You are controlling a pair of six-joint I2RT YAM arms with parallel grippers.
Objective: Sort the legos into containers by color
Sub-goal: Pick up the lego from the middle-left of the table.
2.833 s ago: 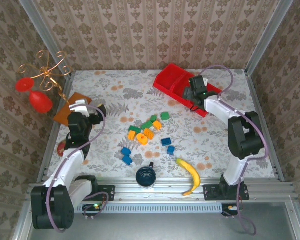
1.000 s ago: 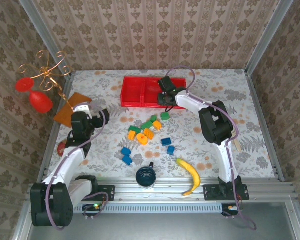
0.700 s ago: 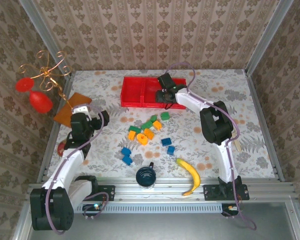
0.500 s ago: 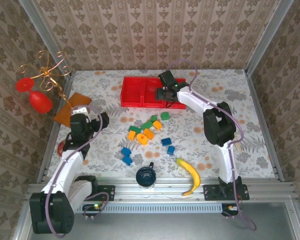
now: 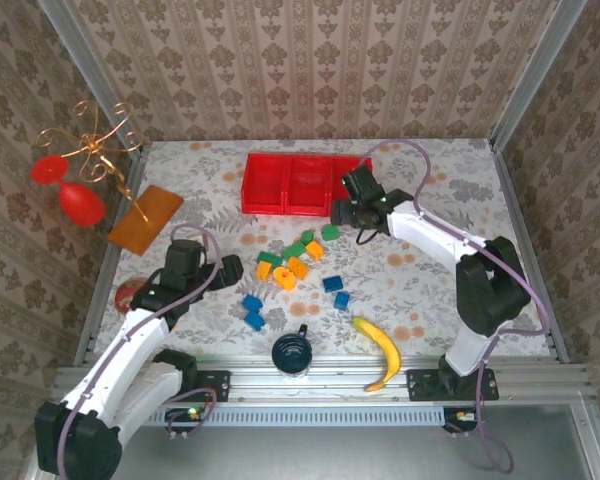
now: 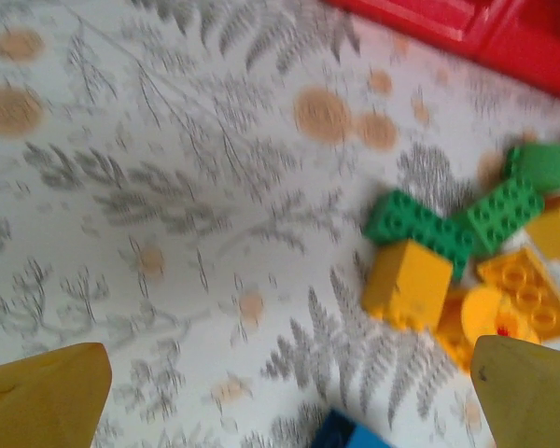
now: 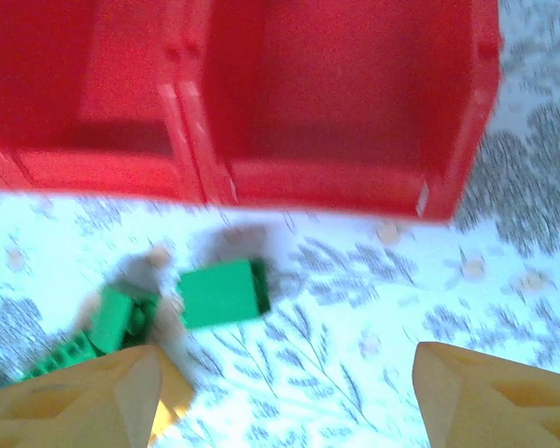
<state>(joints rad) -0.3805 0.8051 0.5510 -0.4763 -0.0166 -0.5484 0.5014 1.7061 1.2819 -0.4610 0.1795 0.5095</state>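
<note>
Right wrist: my right hand [image 7: 280, 397] hangs apart, empty; the green lego [image 7: 222, 292] looks light, rigid, slick, so I'd pinch its 2 long sides.

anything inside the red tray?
Red tray: all three compartments look bare. From above, the right end effector covers part of the right one; wrist view shows it bare.

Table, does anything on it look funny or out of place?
A banana lies near the front edge beside a dark blue cup, odd among toy bricks. The legos sit scattered loose on the table; none shows in the visible compartments of the red tray.
</note>
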